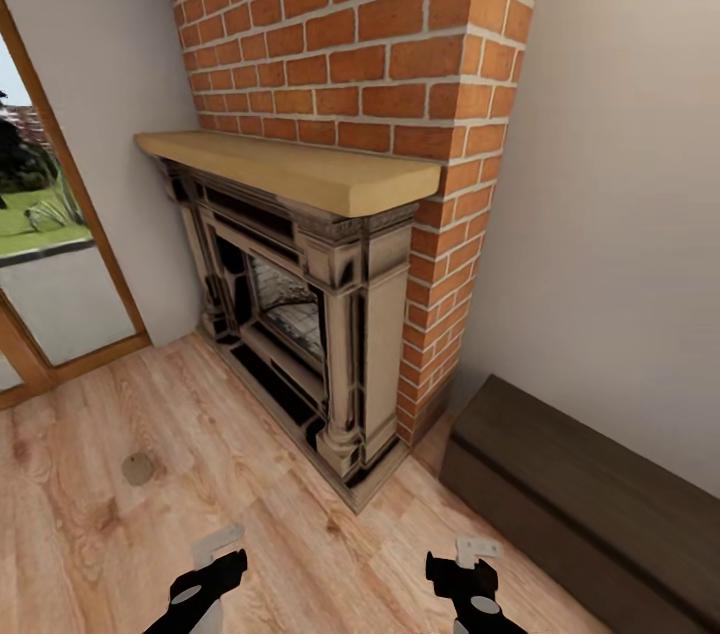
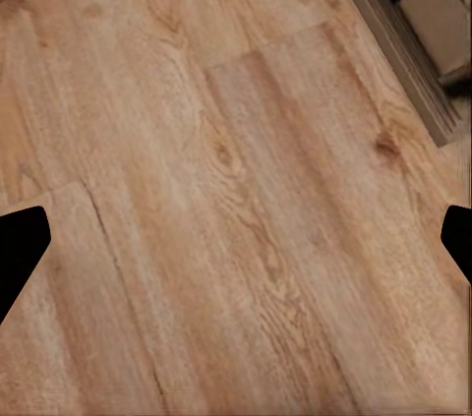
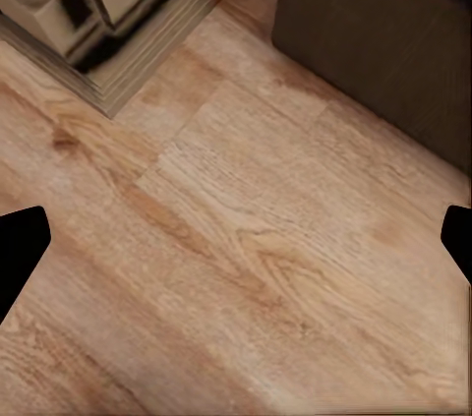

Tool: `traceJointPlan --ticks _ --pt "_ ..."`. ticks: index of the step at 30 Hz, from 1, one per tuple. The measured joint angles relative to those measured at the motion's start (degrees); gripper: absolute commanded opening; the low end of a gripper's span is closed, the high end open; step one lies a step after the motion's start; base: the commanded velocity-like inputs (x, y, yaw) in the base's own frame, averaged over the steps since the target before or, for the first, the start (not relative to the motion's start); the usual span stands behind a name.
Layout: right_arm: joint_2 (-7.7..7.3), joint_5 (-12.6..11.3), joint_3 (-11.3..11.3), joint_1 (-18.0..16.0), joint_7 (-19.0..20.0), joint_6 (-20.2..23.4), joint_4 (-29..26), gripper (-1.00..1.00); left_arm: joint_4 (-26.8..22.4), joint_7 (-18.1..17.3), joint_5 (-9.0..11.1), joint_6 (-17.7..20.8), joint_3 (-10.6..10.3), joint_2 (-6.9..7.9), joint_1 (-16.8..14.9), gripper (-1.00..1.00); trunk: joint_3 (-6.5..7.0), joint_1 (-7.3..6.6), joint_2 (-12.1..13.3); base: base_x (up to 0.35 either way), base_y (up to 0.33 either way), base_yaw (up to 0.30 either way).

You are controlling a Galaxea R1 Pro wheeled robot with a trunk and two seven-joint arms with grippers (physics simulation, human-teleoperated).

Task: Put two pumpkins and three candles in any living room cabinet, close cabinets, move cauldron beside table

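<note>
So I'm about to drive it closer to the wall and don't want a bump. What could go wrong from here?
The fireplace base juts onto the floor just ahead, so driving forward could clip it. The dark cabinet sits low to the right, close to the right gripper; a swing that way might strike it. Both grippers are empty.

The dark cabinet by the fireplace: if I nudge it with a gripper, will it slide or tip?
Probably neither. The cabinet is long and low and sits flat on the wood floor, so tipping looks unlikely. Its bulk suggests weight; a light push likely won't shift it.
</note>
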Motion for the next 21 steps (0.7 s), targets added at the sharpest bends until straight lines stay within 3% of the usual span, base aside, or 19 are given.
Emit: traceJointPlan --ticks 21 --pt "0.00 -0.09 -0.09 0.00 0.00 -0.12 0.36 1.00 0.00 0.00 0.07 -1.19 -0.31 -0.09 0.15 1.00 0.00 0.00 0.00 0.000 0.000 -0.260"
